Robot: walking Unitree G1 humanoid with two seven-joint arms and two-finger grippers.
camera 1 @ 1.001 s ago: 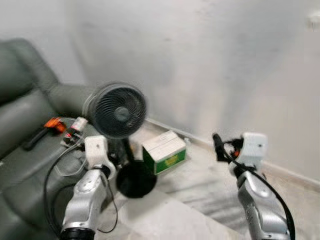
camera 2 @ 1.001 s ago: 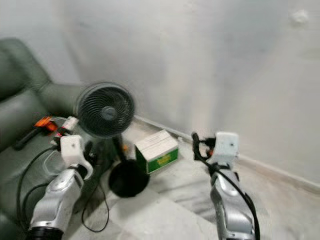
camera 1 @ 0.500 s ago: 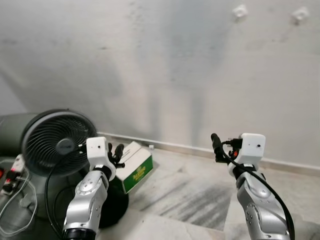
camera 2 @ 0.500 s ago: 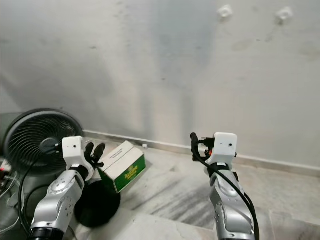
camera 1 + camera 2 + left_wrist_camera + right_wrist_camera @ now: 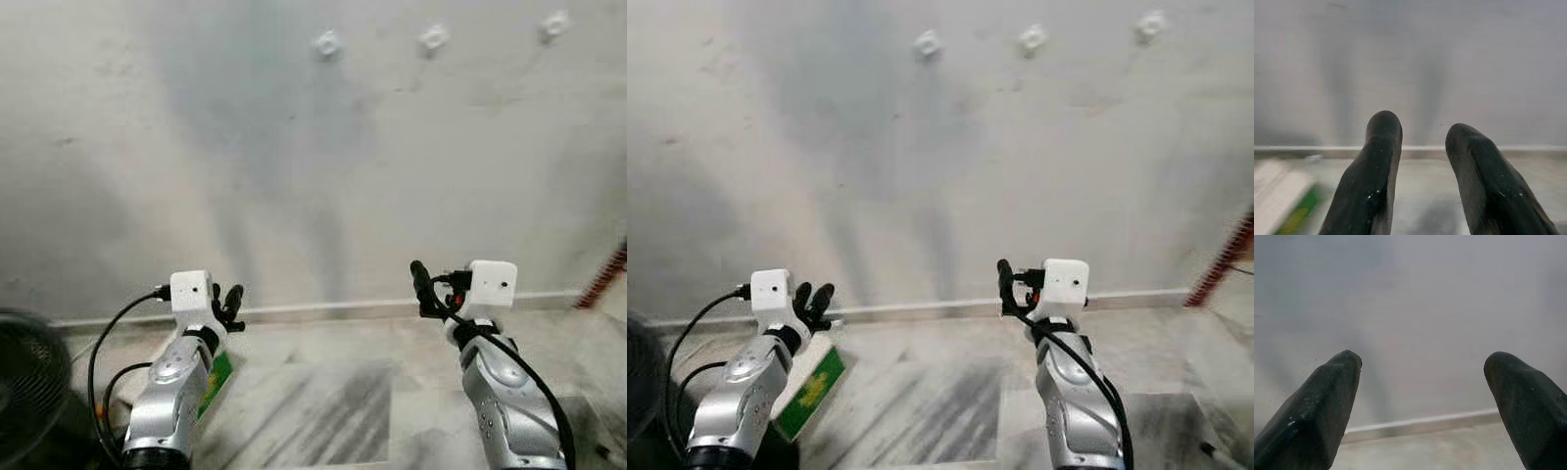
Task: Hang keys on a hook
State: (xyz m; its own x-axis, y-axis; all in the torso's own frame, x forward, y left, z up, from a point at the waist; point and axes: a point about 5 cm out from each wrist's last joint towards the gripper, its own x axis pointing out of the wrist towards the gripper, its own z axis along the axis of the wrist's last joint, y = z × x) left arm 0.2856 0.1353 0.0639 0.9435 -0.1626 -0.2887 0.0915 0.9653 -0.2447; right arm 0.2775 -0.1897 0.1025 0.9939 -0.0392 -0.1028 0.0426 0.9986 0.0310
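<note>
At the far left edge of the left eye view sits the dark grille of a fan (image 5: 20, 392), round and ribbed, low in the frame. Just right of it, the left gripper (image 5: 227, 305) is raised at lower left, its two rubbery black fingers a little apart with nothing between them. Under that arm a green-and-white box (image 5: 811, 390) lies on the floor, glossy cardboard by the look of it.

Across the upper part of the frame run three small white hooks (image 5: 327, 43) on the wall (image 5: 294, 176), blurred knobs in a row, well above both grippers. The wall is matt, greyish plaster with darker smudges; a pale skirting strip meets a streaked marble-like floor (image 5: 333, 411).

At lower right the right gripper (image 5: 423, 290) is held up too, and its wrist view shows the black fingers (image 5: 1317, 406) spread wide on empty air. A red-and-dark striped object (image 5: 605, 279) pokes in at the right edge; I cannot tell what it is.

I see no keys anywhere, in either gripper or on the floor. So the step in hand looks like searching or approaching. To do it well, I'd say first find and grip the keys by the ring, then face the hooks squarely and reach high.
</note>
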